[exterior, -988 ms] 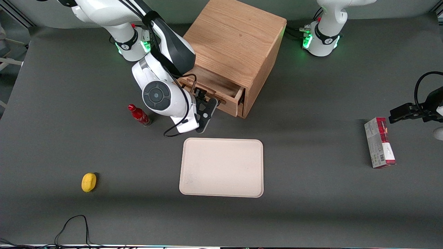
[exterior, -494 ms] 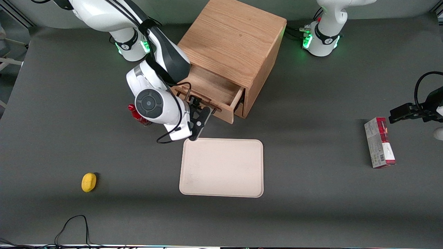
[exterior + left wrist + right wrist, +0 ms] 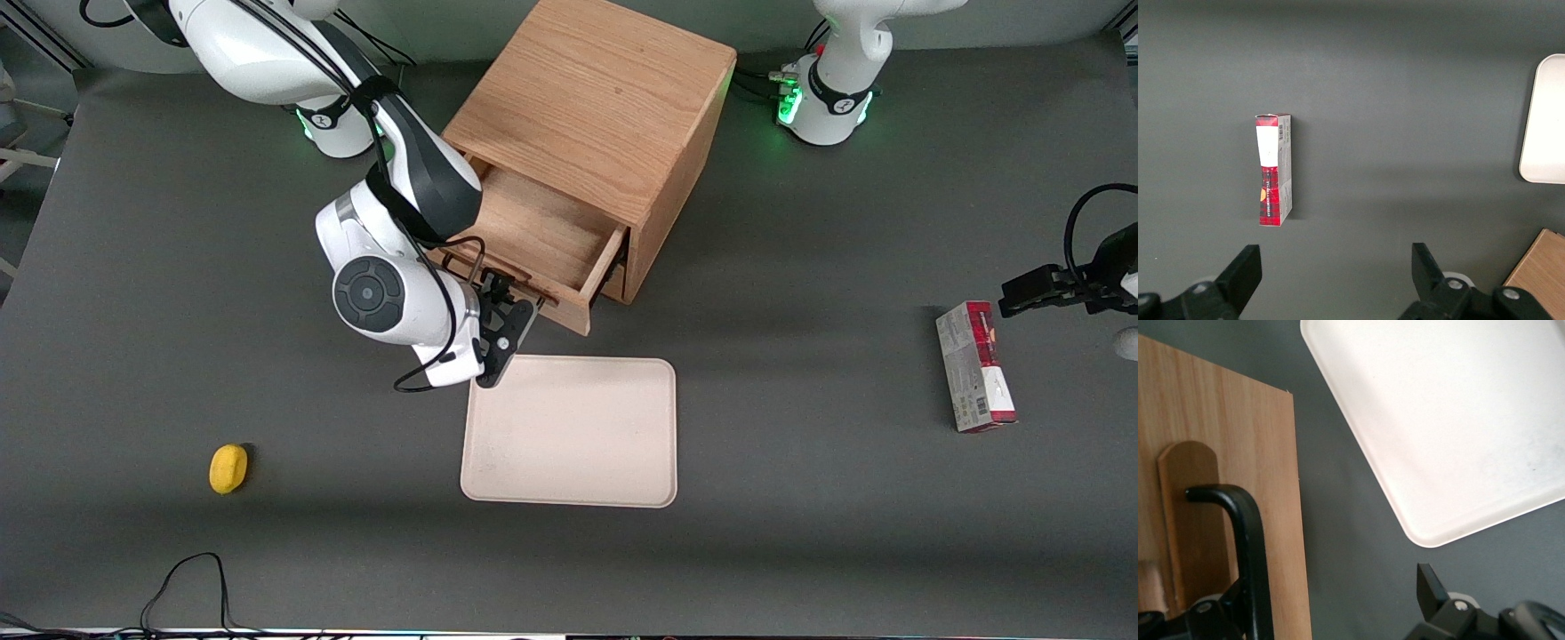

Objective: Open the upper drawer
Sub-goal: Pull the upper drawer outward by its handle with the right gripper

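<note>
The upper drawer (image 3: 538, 233) of the wooden cabinet (image 3: 596, 98) stands pulled well out, and its plain wood interior shows. Its front panel (image 3: 1225, 473) carries the black wire handle (image 3: 1248, 540). My right gripper (image 3: 502, 342) is in front of the drawer, just above the tray's corner. It is open in the right wrist view (image 3: 1331, 610), with its fingers wide apart. One finger (image 3: 1221, 613) sits right against the handle, and the other (image 3: 1429, 587) hangs over the bare table. The lower drawer is hidden under the upper one.
A cream tray (image 3: 569, 431) lies just in front of the drawer, nearer the front camera, and also shows in the right wrist view (image 3: 1451, 420). A yellow lemon-like object (image 3: 228, 468) lies toward the working arm's end. A red and white box (image 3: 975, 366) lies toward the parked arm's end.
The upper drawer has slid farther out toward the front camera. My gripper moved with it at the handle. My arm now covers the red bottle.
</note>
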